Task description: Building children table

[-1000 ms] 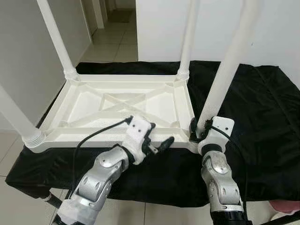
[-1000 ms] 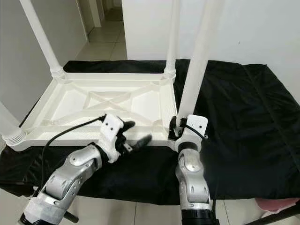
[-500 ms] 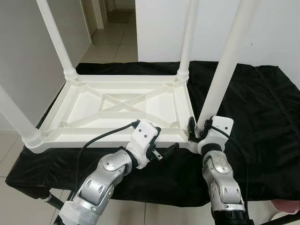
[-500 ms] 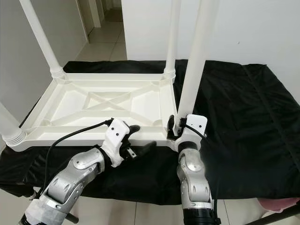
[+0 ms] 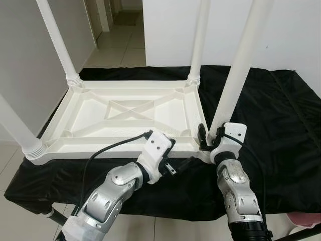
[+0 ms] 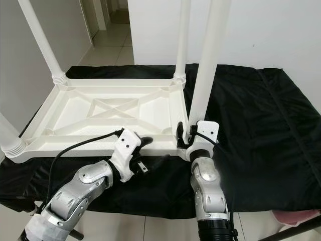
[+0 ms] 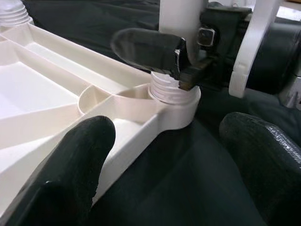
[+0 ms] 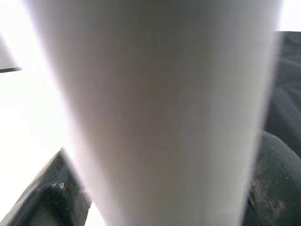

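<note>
A white plastic children's table (image 5: 125, 113) lies upside down on a black cloth (image 5: 281, 110). Its legs point up. My right gripper (image 5: 210, 140) is open around the base of the near-right leg (image 5: 235, 75), just above its threaded socket (image 7: 174, 99). In the right wrist view that leg (image 8: 160, 108) sits close between the fingers. My left gripper (image 5: 176, 155) is open at the table's near edge, just left of that corner. One of its fingers (image 7: 70, 155) is over the rim and the other (image 7: 263, 150) is over the cloth.
Three more legs stand at the far left (image 5: 55, 42), far right (image 5: 198, 40) and near left (image 5: 17, 128). A white wall rises behind, and a tiled hallway (image 5: 118, 45) opens at the back left. The cloth's front edge drops off just below my arms.
My left gripper has slid right along the table's near edge, closer to the near-right corner. My right gripper is open around the leg.
</note>
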Motion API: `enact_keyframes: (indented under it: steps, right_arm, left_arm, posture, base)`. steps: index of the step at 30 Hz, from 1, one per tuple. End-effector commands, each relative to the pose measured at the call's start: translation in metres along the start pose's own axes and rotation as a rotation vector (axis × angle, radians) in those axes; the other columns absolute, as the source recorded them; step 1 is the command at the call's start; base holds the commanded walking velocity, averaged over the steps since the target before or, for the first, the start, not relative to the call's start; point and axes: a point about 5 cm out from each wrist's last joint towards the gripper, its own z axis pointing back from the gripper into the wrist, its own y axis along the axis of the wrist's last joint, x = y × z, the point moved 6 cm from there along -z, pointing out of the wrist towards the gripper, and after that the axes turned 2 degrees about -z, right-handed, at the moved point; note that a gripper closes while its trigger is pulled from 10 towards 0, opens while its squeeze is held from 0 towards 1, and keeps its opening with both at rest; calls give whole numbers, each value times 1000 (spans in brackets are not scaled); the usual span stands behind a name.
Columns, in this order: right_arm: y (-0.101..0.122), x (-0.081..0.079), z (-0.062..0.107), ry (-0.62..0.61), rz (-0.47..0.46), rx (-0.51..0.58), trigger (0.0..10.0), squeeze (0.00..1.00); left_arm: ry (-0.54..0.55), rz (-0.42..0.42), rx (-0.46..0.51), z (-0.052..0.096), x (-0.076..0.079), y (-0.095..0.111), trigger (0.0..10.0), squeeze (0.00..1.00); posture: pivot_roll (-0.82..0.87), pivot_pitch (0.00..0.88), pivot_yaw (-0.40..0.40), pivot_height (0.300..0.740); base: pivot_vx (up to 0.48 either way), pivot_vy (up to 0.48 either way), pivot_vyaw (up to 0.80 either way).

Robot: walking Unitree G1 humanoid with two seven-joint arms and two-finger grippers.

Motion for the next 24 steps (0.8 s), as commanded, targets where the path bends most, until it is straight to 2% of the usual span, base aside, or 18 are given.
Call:
enact_keyframes:
  steps: [1, 8, 11, 14, 20, 24]
  right_arm:
    - [-3, -10, 1, 78, -13, -10, 10000, 0]
    - [-5, -11, 2, 180, 2, -29, 10000, 0]
    - [-10, -6, 2, 291, 48, -61, 10000, 0]
    - [-11, -5, 3, 316, 58, -66, 10000, 0]
    - [-14, 7, 2, 470, 163, -108, 10000, 0]
    - [-10, 11, -2, 525, 200, -113, 10000, 0]
  left_arm:
    - [-147, -30, -8, 2, 20, -3, 10000, 0]
    - [-171, -36, -3, 2, 26, -1, 10000, 0]
    - [-185, -48, -13, 4, 24, -1, 10000, 0]
    - [-185, -51, -14, 5, 22, -1, 10000, 0]
    - [-182, -65, -21, 6, 18, -1, 10000, 0]
    - [-185, -70, -24, 7, 19, -1, 10000, 0]
  posture:
    - [-93, 23, 55, 740]
    - [-91, 17, 62, 740]
    - [-88, 12, 72, 740]
    - [-88, 12, 72, 740]
    - [-73, 8, 80, 740]
    - [-73, 8, 80, 740]
  base:
    - [0, 0, 0]
    - [0, 0, 0]
    - [0, 0, 0]
    - [0, 0, 0]
    - [0, 0, 0]
    - [0, 0, 0]
